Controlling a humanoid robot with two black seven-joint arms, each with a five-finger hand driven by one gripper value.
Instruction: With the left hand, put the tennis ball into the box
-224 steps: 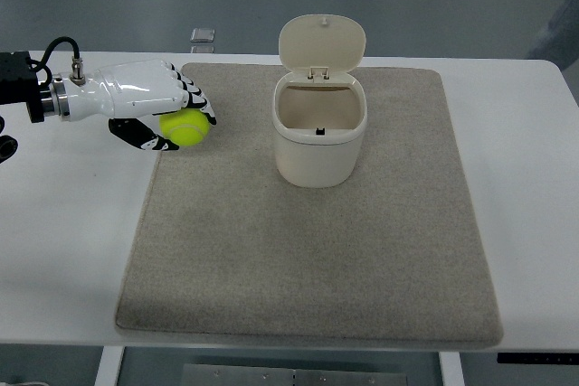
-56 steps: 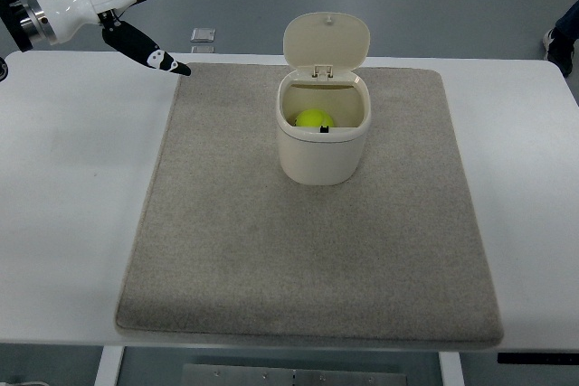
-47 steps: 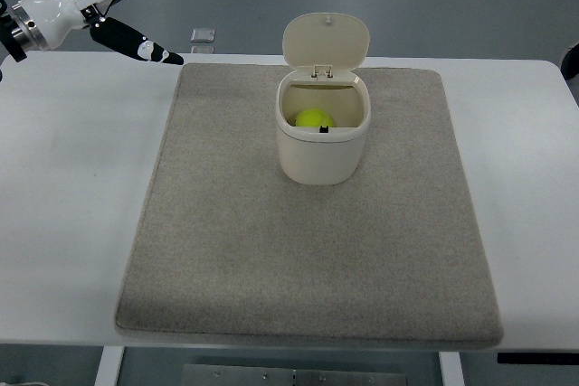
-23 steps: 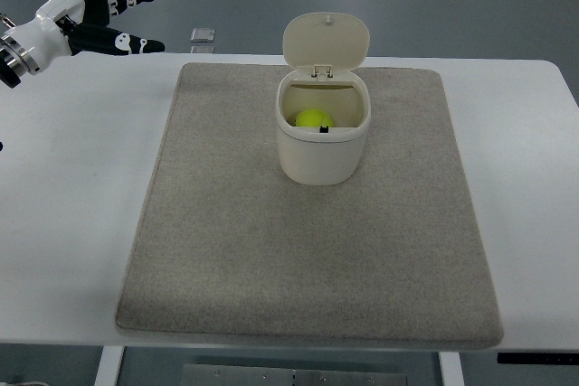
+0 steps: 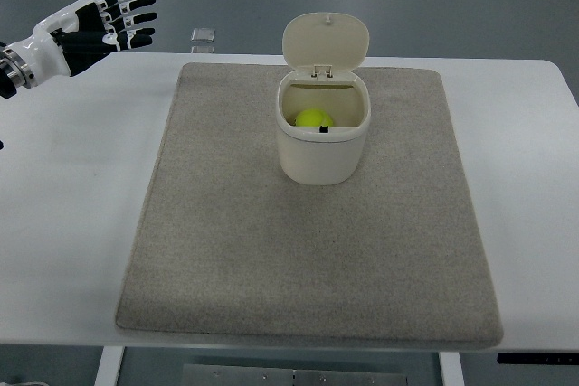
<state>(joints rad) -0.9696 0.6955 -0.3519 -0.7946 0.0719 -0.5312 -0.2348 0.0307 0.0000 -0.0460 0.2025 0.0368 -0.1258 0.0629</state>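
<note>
Tennis ball [image 5: 313,118] inside box [image 5: 321,146]; left hand [image 5: 95,24] spread, well apart

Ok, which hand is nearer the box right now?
Left. The left hand is open, up at the far left corner, well clear of the box with the ball inside. The right hand isn't in view.
</note>
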